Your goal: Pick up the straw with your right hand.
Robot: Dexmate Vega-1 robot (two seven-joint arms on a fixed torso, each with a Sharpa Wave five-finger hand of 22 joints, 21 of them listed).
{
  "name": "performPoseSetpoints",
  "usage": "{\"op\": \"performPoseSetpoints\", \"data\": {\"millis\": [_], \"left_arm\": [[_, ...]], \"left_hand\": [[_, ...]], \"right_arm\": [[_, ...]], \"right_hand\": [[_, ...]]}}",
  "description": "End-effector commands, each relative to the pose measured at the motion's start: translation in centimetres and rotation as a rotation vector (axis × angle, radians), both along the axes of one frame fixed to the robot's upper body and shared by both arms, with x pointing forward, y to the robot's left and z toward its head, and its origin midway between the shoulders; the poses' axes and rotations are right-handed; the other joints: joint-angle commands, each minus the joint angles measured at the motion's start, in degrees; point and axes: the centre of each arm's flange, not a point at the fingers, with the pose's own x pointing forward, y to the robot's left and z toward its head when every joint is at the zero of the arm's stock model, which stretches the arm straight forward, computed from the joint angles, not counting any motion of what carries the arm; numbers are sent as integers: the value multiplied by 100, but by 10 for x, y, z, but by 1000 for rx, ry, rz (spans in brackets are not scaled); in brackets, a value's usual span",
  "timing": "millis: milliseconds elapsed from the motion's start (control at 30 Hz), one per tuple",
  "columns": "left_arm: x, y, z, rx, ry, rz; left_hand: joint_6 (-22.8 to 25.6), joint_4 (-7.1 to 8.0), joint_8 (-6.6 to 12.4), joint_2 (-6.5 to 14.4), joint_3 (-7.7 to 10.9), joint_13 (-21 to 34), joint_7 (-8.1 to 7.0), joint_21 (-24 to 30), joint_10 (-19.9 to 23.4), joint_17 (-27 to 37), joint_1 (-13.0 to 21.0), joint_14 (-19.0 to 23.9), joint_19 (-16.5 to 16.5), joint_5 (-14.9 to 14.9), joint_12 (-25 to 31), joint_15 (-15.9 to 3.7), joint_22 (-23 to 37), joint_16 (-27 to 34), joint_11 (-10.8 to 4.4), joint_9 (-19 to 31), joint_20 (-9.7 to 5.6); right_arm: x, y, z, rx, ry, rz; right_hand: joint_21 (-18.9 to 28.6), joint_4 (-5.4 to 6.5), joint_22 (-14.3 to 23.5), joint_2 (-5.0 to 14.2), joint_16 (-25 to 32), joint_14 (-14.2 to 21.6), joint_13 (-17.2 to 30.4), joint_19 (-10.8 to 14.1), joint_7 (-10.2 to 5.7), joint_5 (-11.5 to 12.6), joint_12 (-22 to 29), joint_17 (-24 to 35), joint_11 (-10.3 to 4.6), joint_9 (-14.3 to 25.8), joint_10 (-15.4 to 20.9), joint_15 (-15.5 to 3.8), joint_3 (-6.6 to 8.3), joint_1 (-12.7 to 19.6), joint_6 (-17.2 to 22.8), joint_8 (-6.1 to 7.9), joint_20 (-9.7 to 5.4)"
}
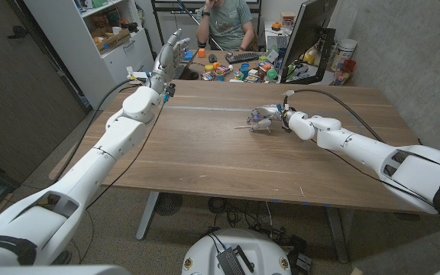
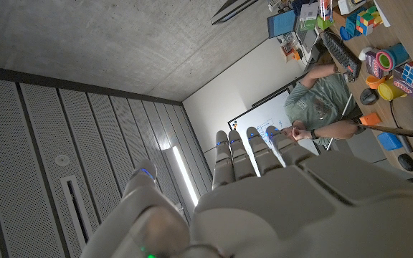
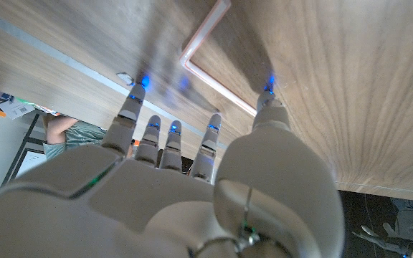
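Observation:
A thin, bent, pale pink straw (image 1: 242, 126) lies on the wooden table (image 1: 205, 164) past its middle. My right hand (image 1: 266, 118) reaches down over it from the right, fingers spread. In the right wrist view the straw (image 3: 206, 75) lies flat on the wood between the thumb tip (image 3: 268, 97) and the other fingertips (image 3: 136, 97), which hover at or on the table beside it. I cannot see that any finger grips it. My left hand (image 1: 169, 53) is raised in the air at the table's far left corner, fingers straight and holding nothing (image 2: 264, 186).
A person (image 1: 224, 23) sits behind the table at a desk with a keyboard and colourful toys (image 1: 254, 72). A dark monitor (image 1: 308, 34) stands at the far right edge. A white shelf (image 1: 105, 30) is at the back left. A pale stripe crosses the table's far part.

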Motion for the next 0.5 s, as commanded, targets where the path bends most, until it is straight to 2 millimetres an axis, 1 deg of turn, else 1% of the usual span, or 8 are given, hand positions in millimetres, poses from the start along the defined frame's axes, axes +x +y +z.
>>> {"op": "performPoseSetpoints", "data": {"millis": [33, 100, 200, 400, 500], "left_arm": [[-6, -1, -1, -2, -5, 19], [-6, -2, -1, -2, -6, 21], [-7, -4, 0, 1, -7, 18], [-7, -8, 0, 5, -8, 16], [-8, -9, 1, 4, -9, 15]], "left_hand": [[40, -11, 56, 31, -12, 17, 4, 15, -36, 21, 9, -46, -40, -11, 10, -101, 5, 40, 22, 5, -5], [38, -11, 54, 32, -15, 17, 3, 16, -44, 22, 8, -51, -45, -13, 8, -98, 6, 39, 23, 6, 0], [41, -11, 54, 32, -18, 17, 13, 17, -51, 22, 6, -54, -55, -16, 7, -98, 6, 39, 30, 6, -1], [39, -10, 52, 33, -22, 17, 14, 15, -54, 22, 4, -70, -77, -21, 7, -103, 6, 35, 20, 6, 0], [35, -10, 49, 34, -25, 17, 18, 15, -62, 22, 2, -74, -90, -25, 6, -101, 6, 36, 26, 6, 34]], "right_arm": [[10, -9, -10, 74, -31, 13], [11, -10, -11, 83, -38, 14], [12, -12, -12, 100, -48, 19], [13, -16, -14, 118, -49, 16], [12, -18, -16, 112, -46, 16]], "right_hand": [[43, -10, -4, 22, 45, 194, 8, 175, -58, 172, 37, 16, -95, 19, 176, -76, -84, 155, 339, 75, 7], [56, -19, -4, 37, 46, 278, 7, 255, -75, 245, 56, 17, -176, 23, 273, -124, -120, 237, 467, 93, 6], [66, -10, -5, 83, 52, 411, 7, 364, -74, 332, 69, 21, -252, 37, 381, -187, -181, 334, 771, 168, 6], [73, -8, -6, 106, 57, 524, 7, 453, -91, 398, 84, 25, -286, 42, 484, -237, -238, 417, 955, 198, 6], [74, -7, -6, 112, 55, 537, 7, 468, -94, 410, 85, 26, -288, 42, 498, -243, -250, 432, 970, 195, 6]]}}
